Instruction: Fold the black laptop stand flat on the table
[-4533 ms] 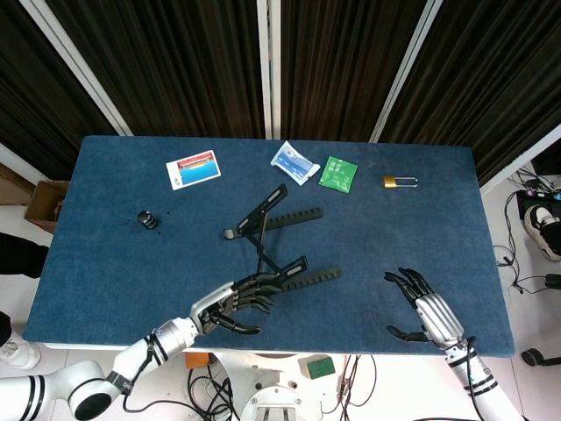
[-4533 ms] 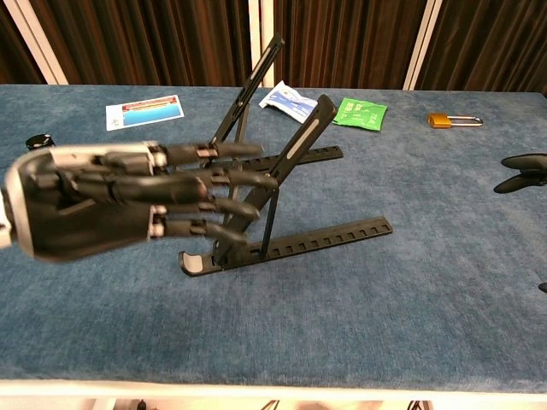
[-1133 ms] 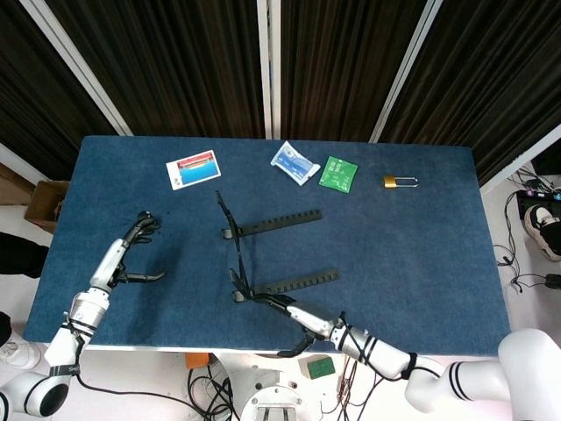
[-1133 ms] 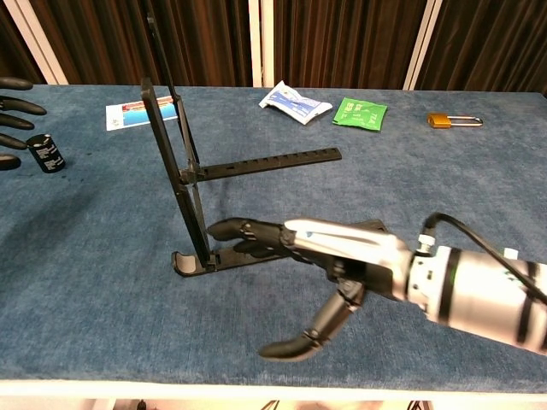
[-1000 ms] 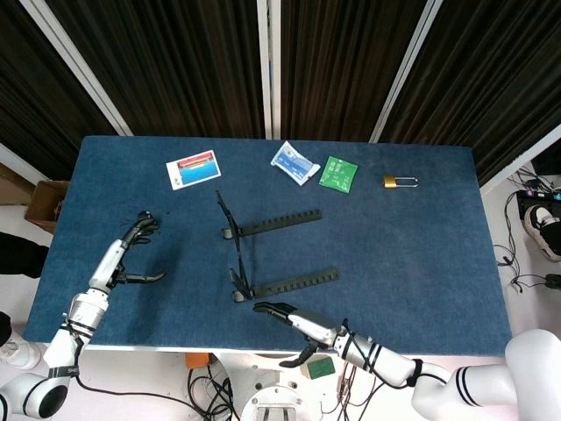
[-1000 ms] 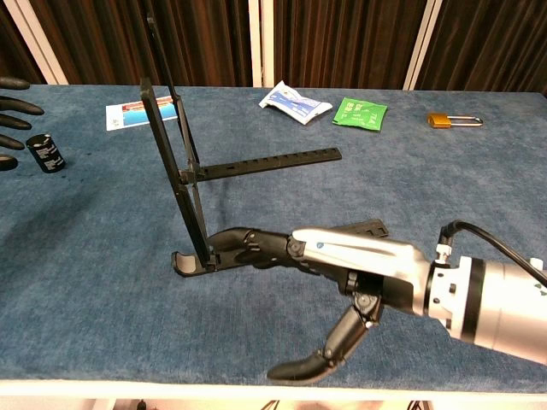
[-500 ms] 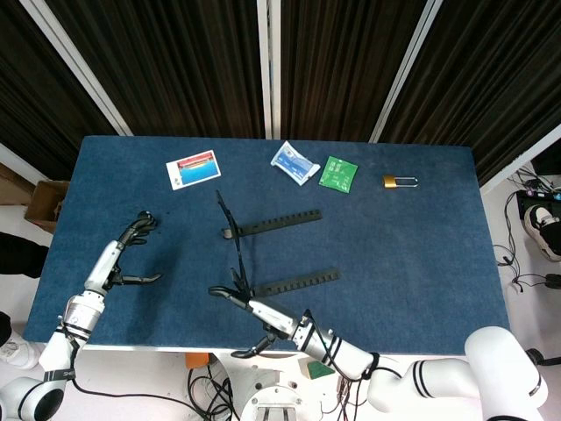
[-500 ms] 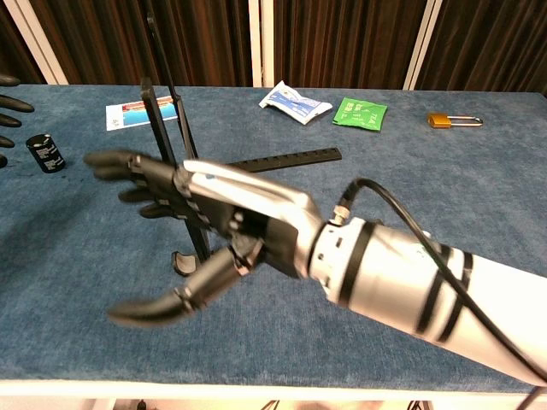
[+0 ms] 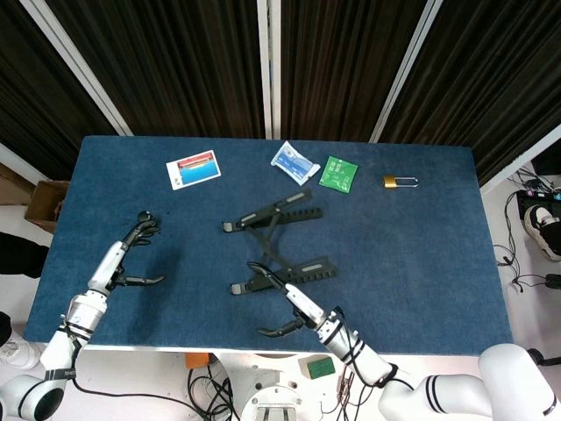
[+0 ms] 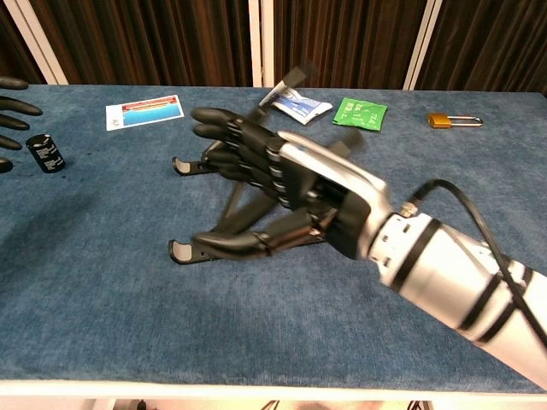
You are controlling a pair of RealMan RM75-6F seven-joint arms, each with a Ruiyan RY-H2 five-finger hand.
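**Our hands and the stand**

We see the black laptop stand (image 9: 276, 241) in the middle of the blue table (image 9: 421, 254), partly raised. Our right hand (image 9: 294, 309) hovers at its 6 o'clock, fingers spread, holding nothing. Our left hand (image 9: 131, 254) sits far out at 9 o'clock, fingers apart, by a small black cylinder (image 10: 44, 153).

Even overhead light is filling both views, bright, no harsh glare. The blue table (image 9: 421, 254) is reading evenly lit, with soft shadows sitting just beneath the laptop stand (image 9: 272, 241) and under the left hand (image 9: 131, 254). In the chest view the right hand (image 10: 282, 184) is looming close to the lens, slightly soft, its white forearm shining; things behind it are staying sharp. Curtains beyond the table are going dark
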